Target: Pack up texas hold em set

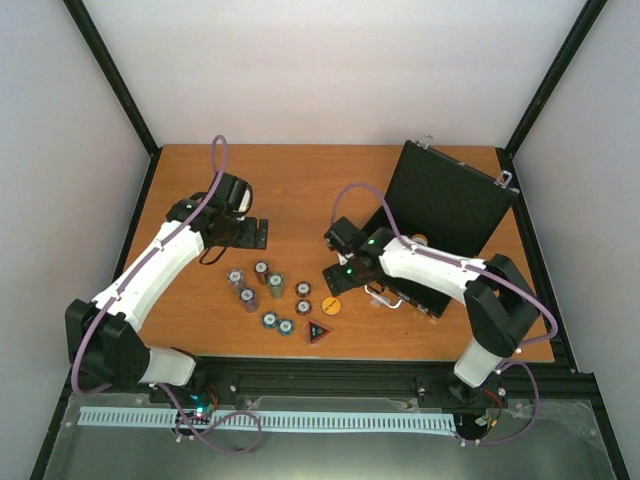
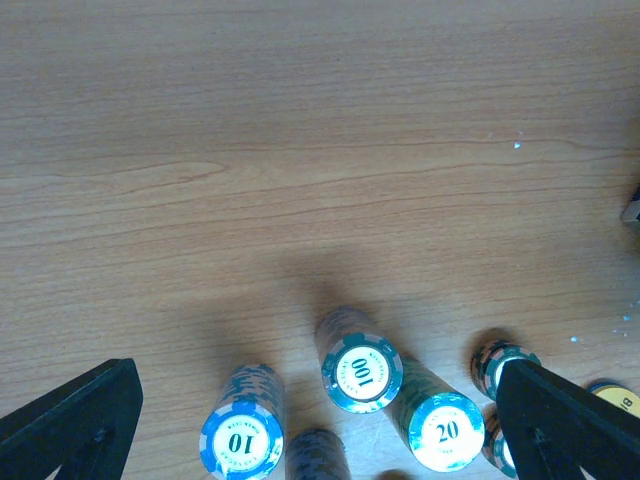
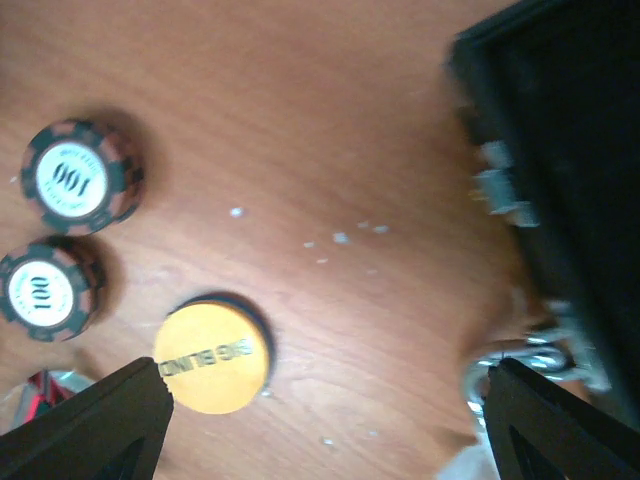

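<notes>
Left pincer (image 2: 320,425) open wide, holds nothing, hovers over the chip stacks (image 1: 265,285), which stand well left of the case (image 1: 450,200). Right pincer (image 3: 330,420) also open and empty, just off the case's front edge, above a yellow disc (image 3: 212,358) marked BIG BLIND. Case lies open, lid tilted up at back. Triangular token (image 1: 318,332) lies on the tabletop (image 1: 300,190), left of and nearer than the case front. All loose pcs outside the case; one chip stack packed as far as I can see, tho the arm hides most of the base.

Risks (judgement):
- Stacks stand close together; left fingers span several. A descent w/o narrowing could clip a neighbour and topple it.
- Disc is thin and flat on the wood, so fingers may skid off.
- Right pincer's outer finger is near the handle (image 3: 520,355) and could snag there.

Room: wide bare tabletop behind the stacks, away from the case. Only a narrow lane between disc and case front. Case sits close to the tabletop's right edge, so little margin on that side.
</notes>
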{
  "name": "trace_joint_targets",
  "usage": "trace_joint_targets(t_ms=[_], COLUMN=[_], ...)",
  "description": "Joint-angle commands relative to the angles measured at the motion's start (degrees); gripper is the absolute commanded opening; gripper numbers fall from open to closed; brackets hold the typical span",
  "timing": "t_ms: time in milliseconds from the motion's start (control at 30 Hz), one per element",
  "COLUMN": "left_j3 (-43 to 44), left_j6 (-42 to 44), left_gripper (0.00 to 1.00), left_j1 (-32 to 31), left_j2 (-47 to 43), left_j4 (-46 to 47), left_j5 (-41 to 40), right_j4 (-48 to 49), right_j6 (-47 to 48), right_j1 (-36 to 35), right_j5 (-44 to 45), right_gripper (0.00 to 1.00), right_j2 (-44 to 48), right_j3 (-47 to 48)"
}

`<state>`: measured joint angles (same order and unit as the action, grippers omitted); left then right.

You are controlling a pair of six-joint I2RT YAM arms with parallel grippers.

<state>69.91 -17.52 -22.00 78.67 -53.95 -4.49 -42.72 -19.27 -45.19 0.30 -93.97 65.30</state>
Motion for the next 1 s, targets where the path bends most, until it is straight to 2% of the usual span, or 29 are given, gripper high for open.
trace_joint_targets(t_ms=[0, 467, 733, 967], left_j3=[0.1, -4.2, -4.8, -4.8], left_j6=[-0.4, 0.3, 0.4, 0.6], left_gripper=[1.00, 1.00, 1.00, 1.00], left_j1=[-0.2, -0.2, -0.2, -0.2], left_j2=[-3.0, -7.5, -8.0, -7.9], left_j4=[-1.1, -1.5, -1.4, -1.4], left_j5=[-0.3, -0.7, -0.8, -1.1], right_j4=[-0.2, -1.2, -1.5, -0.7], right_j6=[-3.3, -3.6, -5.2, -5.2], right_j1=[-4.8, -9.0, -10.0, -10.0], right_j5=[-1.2, -3.8, 0.5, 0.8], right_gripper=[0.87, 0.89, 0.88, 0.86], right_j2=[-3.7, -10.7, -12.2, -13.7], right_j3=[2.1, 4.0, 3.3, 2.7])
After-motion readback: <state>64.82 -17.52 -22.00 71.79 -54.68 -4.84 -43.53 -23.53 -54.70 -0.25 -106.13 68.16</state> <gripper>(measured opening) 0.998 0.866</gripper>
